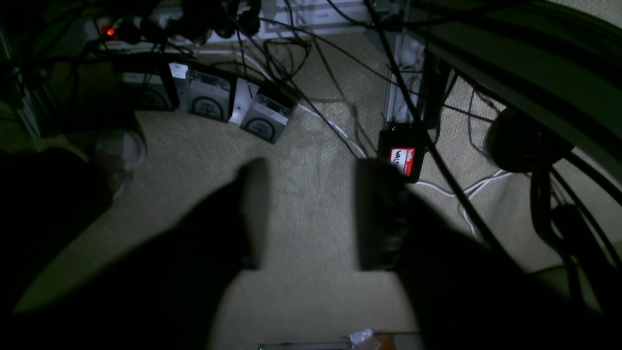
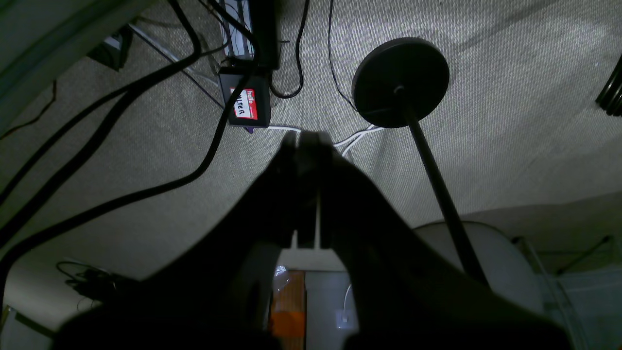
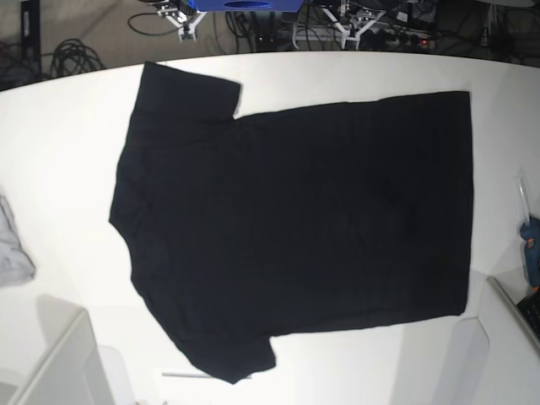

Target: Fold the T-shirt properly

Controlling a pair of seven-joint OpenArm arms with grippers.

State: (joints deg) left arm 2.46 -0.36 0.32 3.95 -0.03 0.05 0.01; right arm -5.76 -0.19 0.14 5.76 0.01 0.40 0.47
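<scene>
While one T-shirt (image 3: 295,228) lies flat mid-table (image 3: 59,169) with one grey cloth (image 3: 10,245) at nine o'clock, left gripper (image 1: 311,214) gapes empty, right gripper (image 2: 305,141) clenched on nothing.

A robotics lab: a white table (image 3: 67,169) stands over carpet (image 1: 311,194) strewn with cables (image 2: 121,121), a lit power strip (image 1: 112,31) and labelled electronics boxes (image 2: 245,104).
</scene>
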